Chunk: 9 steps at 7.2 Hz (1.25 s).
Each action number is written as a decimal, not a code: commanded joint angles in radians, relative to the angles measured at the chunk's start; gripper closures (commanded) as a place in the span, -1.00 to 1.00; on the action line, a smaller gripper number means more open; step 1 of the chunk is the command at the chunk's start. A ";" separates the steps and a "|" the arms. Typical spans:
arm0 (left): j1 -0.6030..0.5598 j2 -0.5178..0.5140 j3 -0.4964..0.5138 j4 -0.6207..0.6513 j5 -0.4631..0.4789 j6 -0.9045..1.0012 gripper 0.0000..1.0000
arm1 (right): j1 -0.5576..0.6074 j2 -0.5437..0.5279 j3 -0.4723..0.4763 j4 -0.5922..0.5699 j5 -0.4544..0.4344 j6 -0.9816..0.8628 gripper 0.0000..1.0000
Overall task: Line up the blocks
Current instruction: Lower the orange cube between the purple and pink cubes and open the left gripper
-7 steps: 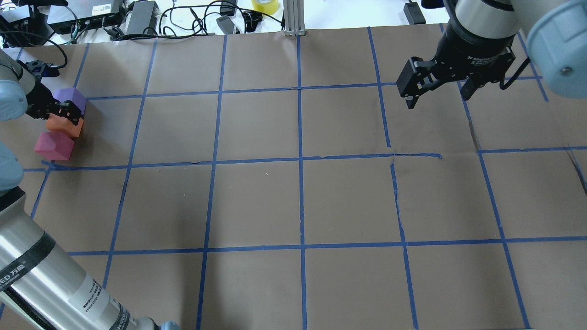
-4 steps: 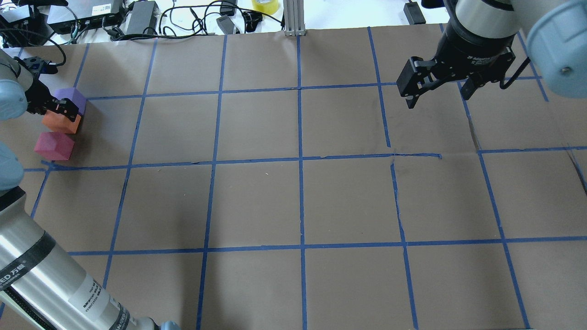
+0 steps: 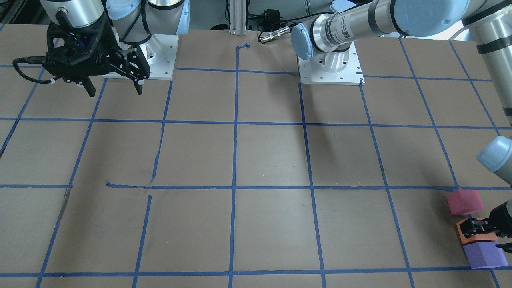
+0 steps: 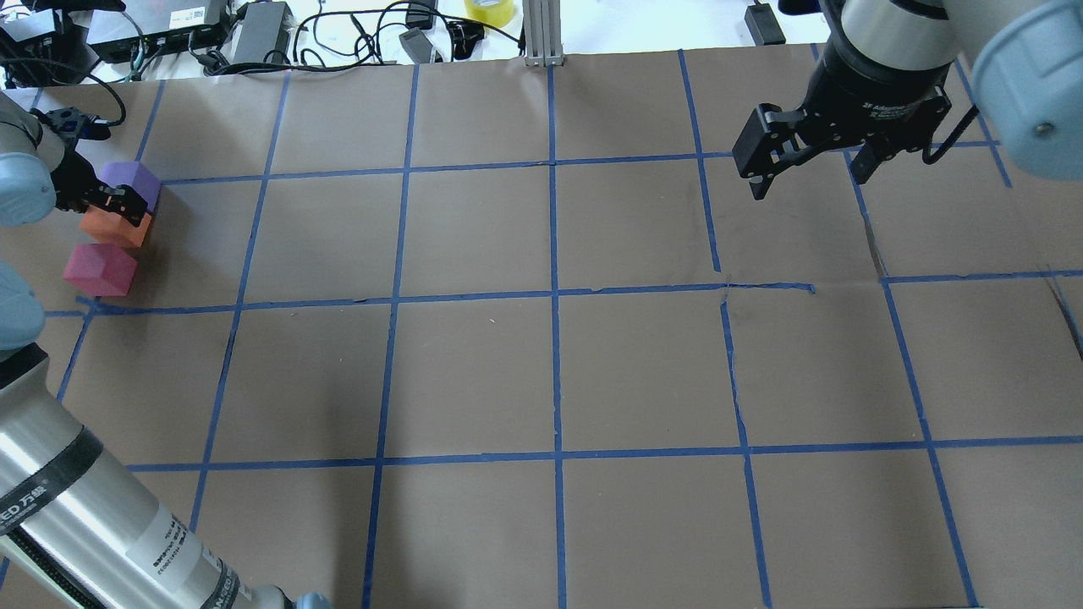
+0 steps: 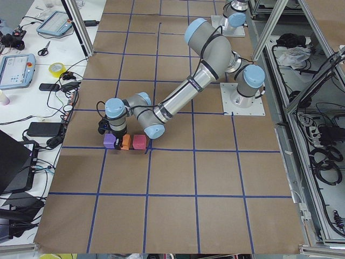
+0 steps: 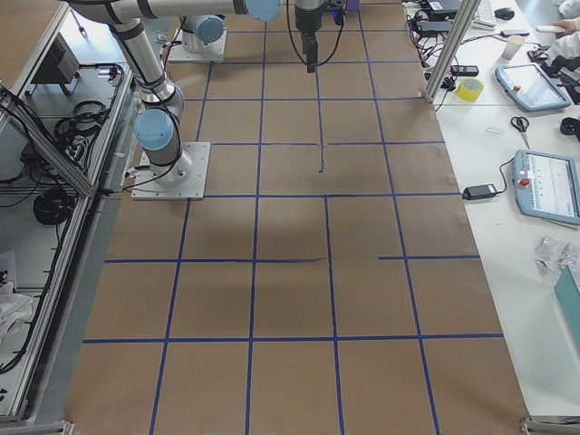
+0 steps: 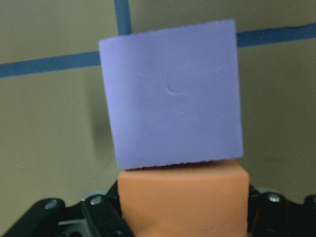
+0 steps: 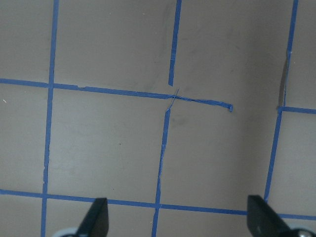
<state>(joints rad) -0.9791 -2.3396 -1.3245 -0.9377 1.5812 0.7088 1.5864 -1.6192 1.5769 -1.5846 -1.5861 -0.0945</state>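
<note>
White lettering on black wrist housing (image 4: 880,108) just above right claw (image 4: 808,184): "2F Adaptive", remainder too small. Silver left-arm tube (image 4: 59,499), well away from left claw (image 3: 483,237): "ED" plus two Chinese characters, cut off by frame edge. White sticker (image 4: 165,541) beside it: fine print, illegible. Square code label (image 3: 345,34) on same arm's upper segment: no readable text.

Brown paper (image 4: 474,372) covers the table (image 5: 172,226), marked into squares by blue tape (image 4: 556,381). Along one side runs a white bench (image 6: 494,154) with tablets (image 6: 549,186), scissors (image 6: 519,125), a yellow tape roll (image 6: 470,89) and cables (image 4: 338,30); aluminium posts (image 6: 450,50) stand at the edges
</note>
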 commanded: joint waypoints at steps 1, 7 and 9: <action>0.000 0.011 -0.004 -0.012 0.002 0.005 -1.00 | 0.000 -0.001 0.000 0.005 0.000 -0.001 -1.00; 0.003 0.378 0.031 -0.482 0.052 0.000 -1.00 | 0.000 -0.001 0.000 0.005 -0.002 -0.005 -1.00; 0.022 0.558 0.019 -0.648 0.111 -0.012 -1.00 | 0.000 -0.001 0.000 0.005 -0.003 -0.005 -1.00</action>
<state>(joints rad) -0.9628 -1.8922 -1.2964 -1.4787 1.6700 0.7038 1.5861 -1.6200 1.5769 -1.5802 -1.5885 -0.0993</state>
